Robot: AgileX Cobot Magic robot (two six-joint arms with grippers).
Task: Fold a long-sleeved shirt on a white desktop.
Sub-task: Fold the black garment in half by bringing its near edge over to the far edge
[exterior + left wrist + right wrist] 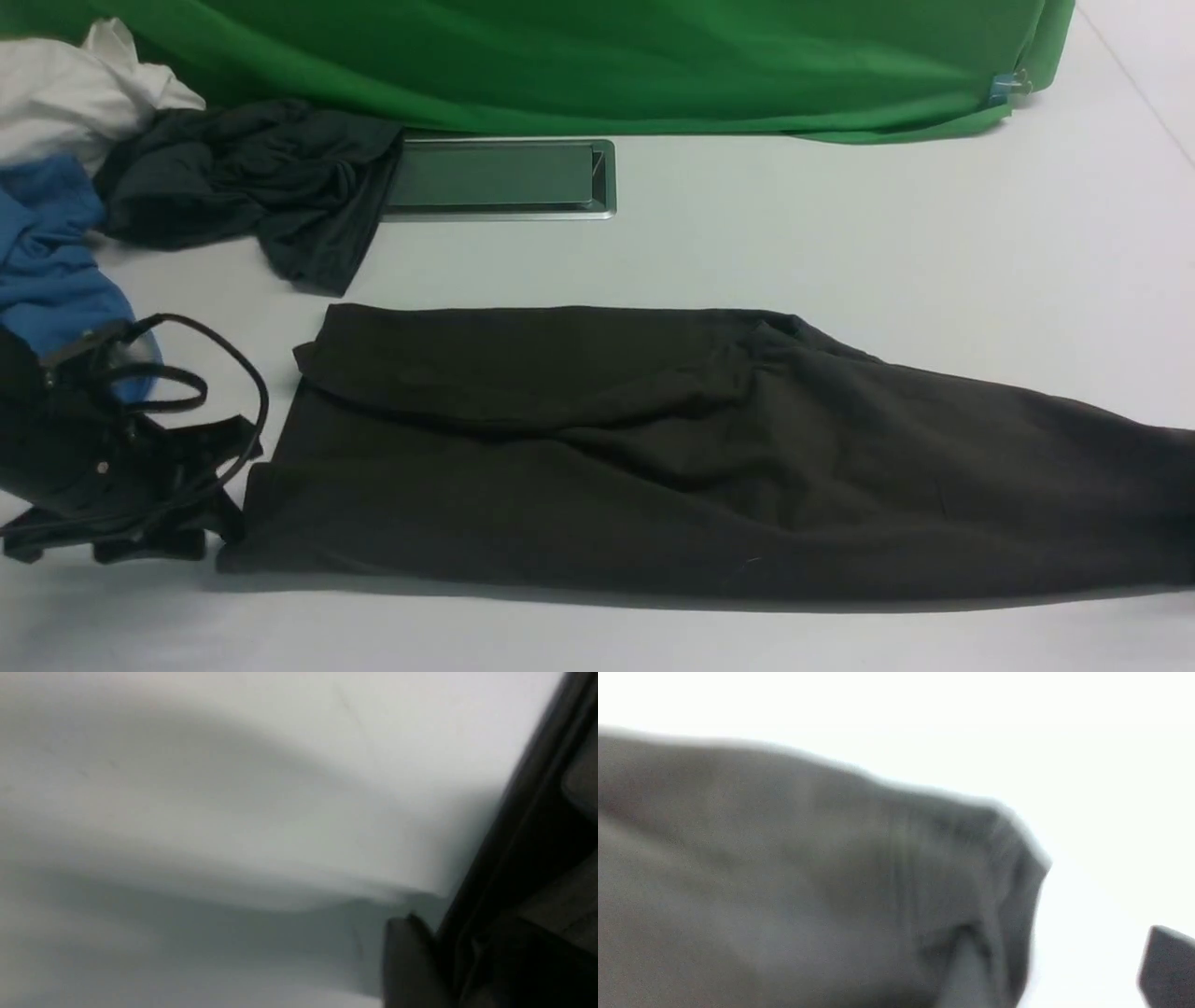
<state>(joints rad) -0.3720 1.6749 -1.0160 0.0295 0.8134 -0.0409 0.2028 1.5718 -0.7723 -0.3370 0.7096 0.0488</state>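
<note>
1. L arm low over the white desktop (840, 243). The left gripper (219, 490) is just beside the long-sleeved shirt (709, 467) edge. Can't tell jaw state, too dark.
2. R arm shows on wrist cam only. The right gripper (1064, 970) is spread, one finger (966, 970) against the cloth.
3. Shirt is dark olive, folded into a flat band, stretching away from the L gripper.

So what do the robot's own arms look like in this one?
The left arm is bulky and black, with thin black cables looping loosely off it. The right arm is outside the front view. Its wrist camera shows mostly the shirt up close, with a blurred grey fingertip of the right tool in the lower right corner.
</note>
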